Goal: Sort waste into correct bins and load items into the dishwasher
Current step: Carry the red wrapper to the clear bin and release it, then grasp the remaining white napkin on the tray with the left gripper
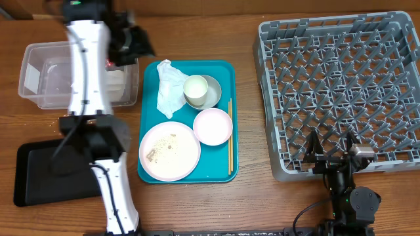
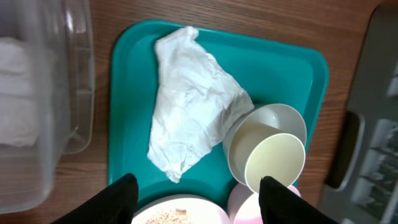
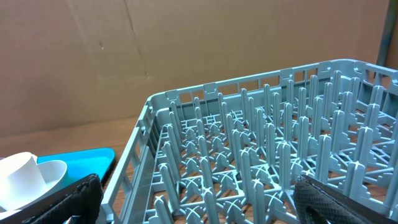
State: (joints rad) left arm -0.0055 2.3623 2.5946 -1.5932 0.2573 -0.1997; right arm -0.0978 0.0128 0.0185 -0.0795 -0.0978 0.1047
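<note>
On the teal tray lies a crumpled white napkin. Beside it a white cup rests in a grey-green bowl. A small white-pink bowl, a plate with rice crumbs and chopsticks share the tray. My left gripper hangs open and empty between the clear tub and the tray's far left corner. My right gripper is open over the front edge of the dish rack.
A white wad lies inside the clear tub. The black tray sits at the front left, partly under my left arm, which crosses above the tub. Bare wooden table separates the teal tray and the rack.
</note>
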